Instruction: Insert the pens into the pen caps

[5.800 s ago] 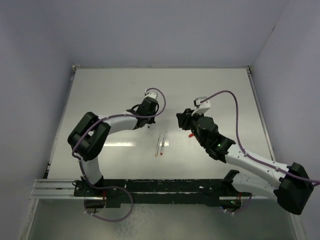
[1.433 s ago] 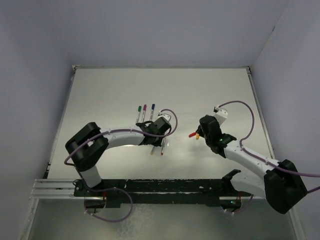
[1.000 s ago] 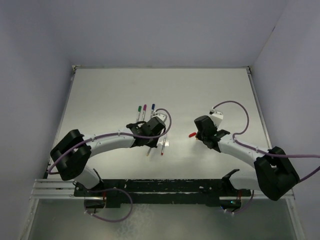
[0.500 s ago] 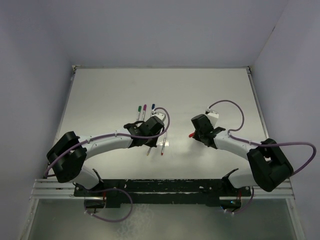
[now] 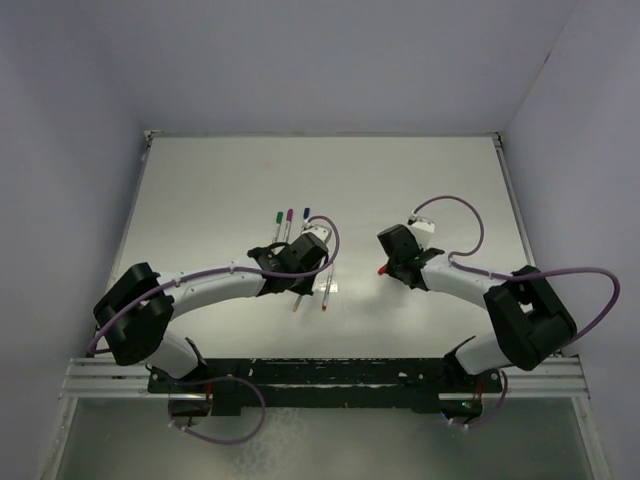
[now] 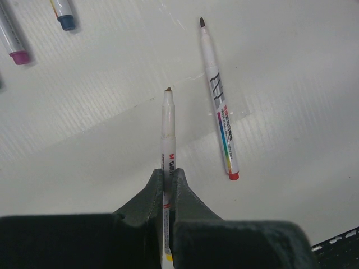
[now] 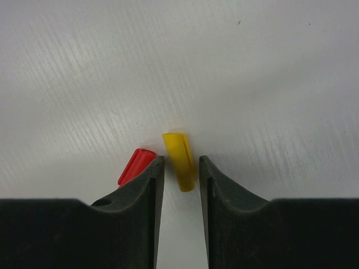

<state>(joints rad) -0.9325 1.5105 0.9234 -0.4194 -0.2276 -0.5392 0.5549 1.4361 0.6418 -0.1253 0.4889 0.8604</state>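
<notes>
While left gripper (image 6: 167, 175) still tight on pen (image 6: 167, 120), right gripper (image 7: 181, 163) now spread astride yellow cap (image 7: 176, 147), perhaps touching.

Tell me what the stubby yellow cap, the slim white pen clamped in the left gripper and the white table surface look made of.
Stubby yellow cap: likely moulded plastic, smooth, slight sheen.
Slim white pen: probably a glossy plastic barrel with printed lettering and a felt-like tip.
White table surface: fine parallel ribs suggest matte corrugated plastic sheet.
</notes>
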